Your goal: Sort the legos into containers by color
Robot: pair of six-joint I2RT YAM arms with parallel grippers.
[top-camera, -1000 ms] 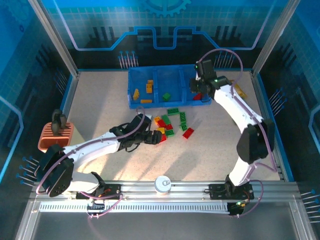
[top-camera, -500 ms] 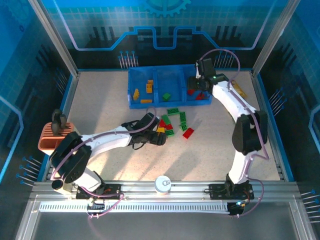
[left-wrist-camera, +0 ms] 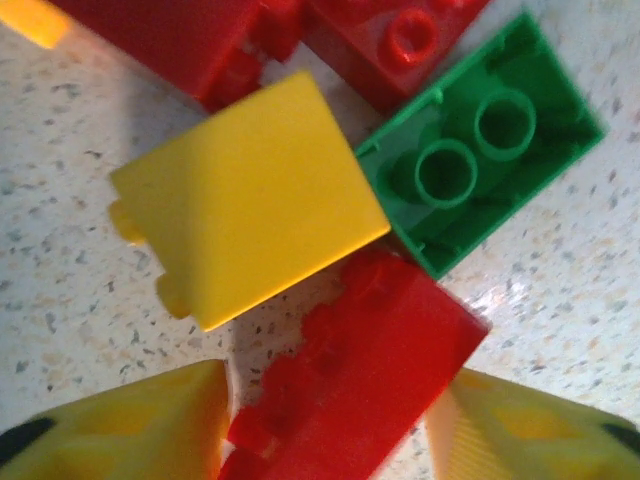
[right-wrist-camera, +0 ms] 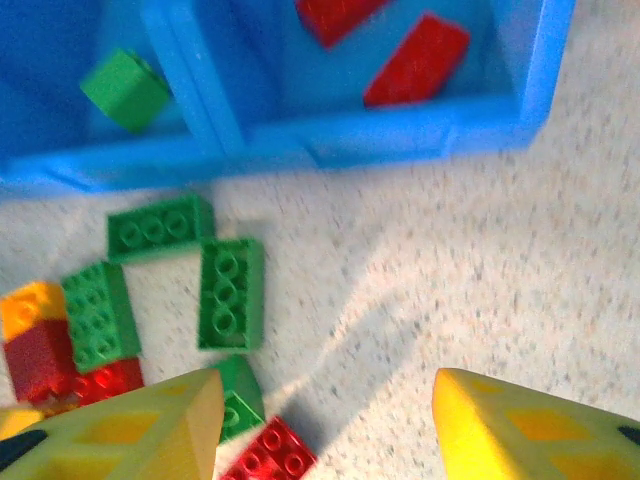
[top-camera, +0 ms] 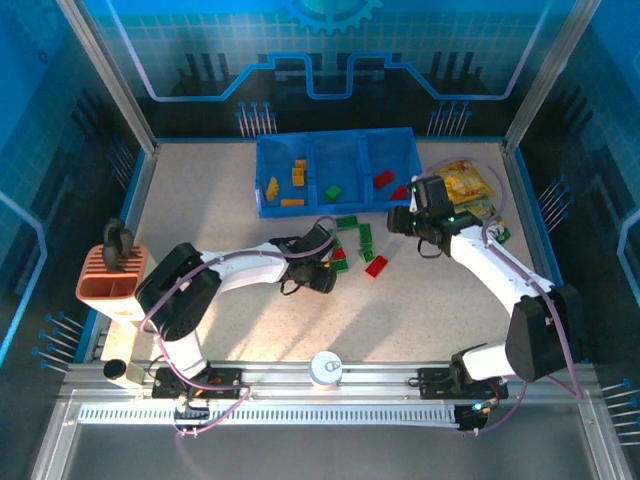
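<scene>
Left tool [left-wrist-camera: 325, 435]: clamped on red lego [left-wrist-camera: 380, 350], on surface [left-wrist-camera: 560, 300].
Right tool [right-wrist-camera: 325, 420]: open, empty, near tray [right-wrist-camera: 420, 135].
Legos [right-wrist-camera: 230, 292]: loose pile before tray; some inside.

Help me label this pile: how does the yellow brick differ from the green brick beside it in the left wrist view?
Colour: the yellow brick is plain yellow, the green brick green. Pose: the yellow brick shows a smooth face, studs pointing sideways; the green brick lies upside down, its hollow underside with two round tubes facing up. Both rest on the speckled table.
</scene>
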